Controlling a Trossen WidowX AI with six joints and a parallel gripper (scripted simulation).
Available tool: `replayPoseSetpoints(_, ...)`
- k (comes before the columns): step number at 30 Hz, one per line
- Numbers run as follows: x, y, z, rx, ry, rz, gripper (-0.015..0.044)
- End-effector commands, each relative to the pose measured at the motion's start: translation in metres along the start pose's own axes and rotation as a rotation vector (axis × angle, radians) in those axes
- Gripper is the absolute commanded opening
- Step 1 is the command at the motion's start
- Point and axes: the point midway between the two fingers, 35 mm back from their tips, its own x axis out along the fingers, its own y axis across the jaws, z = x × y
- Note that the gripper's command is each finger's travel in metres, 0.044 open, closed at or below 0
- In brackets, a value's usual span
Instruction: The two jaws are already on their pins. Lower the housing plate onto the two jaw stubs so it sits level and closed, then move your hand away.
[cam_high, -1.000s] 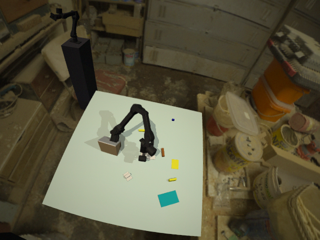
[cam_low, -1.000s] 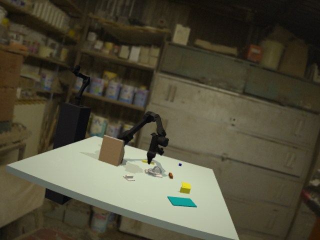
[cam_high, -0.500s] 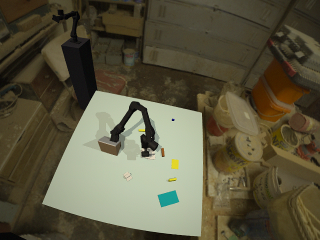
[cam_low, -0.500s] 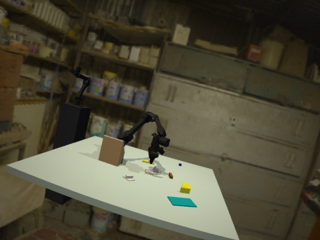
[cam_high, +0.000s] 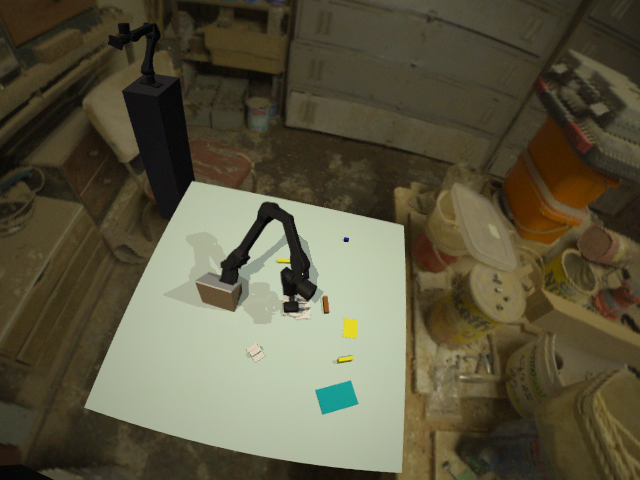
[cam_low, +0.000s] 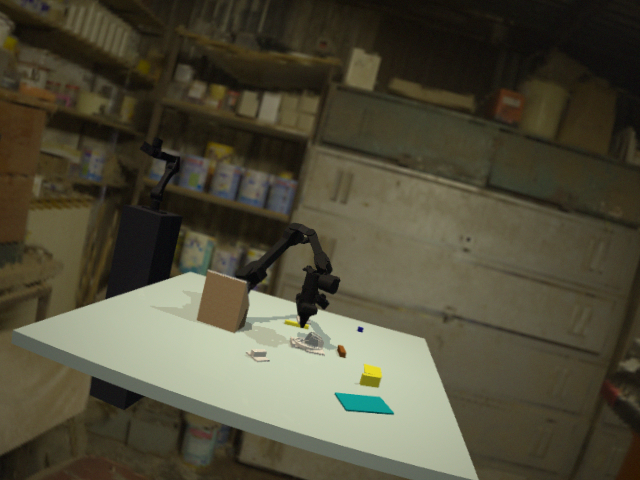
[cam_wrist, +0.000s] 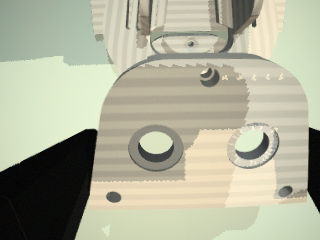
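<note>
My gripper (cam_high: 291, 307) (cam_low: 303, 323) (cam_wrist: 195, 138) is shut on the housing plate (cam_wrist: 210, 112), with one dark finger at each side edge. The plate is pale and striped, with a rounded far edge, two large collared holes and smaller holes. The pale base assembly (cam_high: 304, 313) (cam_low: 307, 345) (cam_wrist: 190, 17) stands on the table. In the wrist view it shows just beyond the plate's rounded edge, partly covered by it. The plate is above the table; the exterior view shows the fingertips above and beside the assembly. The jaw stubs and pins cannot be made out clearly.
A small pale part (cam_high: 255, 352) (cam_low: 258, 354) lies on the table. Around are an orange-brown block (cam_high: 325, 304) (cam_low: 341, 351), a yellow block (cam_high: 349, 328) (cam_low: 371, 376), a teal sheet (cam_high: 337, 397) (cam_low: 363, 403), yellow bars, a small blue cube (cam_high: 346, 239) (cam_low: 360, 329) and a brown box (cam_high: 219, 294) (cam_low: 223, 302).
</note>
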Motion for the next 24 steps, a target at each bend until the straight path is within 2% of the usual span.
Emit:
replayPoseSetpoints(1,-0.0007,0.0015,0.0007,-0.007,-0.005,0.003,0.0351)
replayPoseSetpoints(24,-0.0007,0.0015,0.0007,-0.014,-0.005,0.003,0.0351)
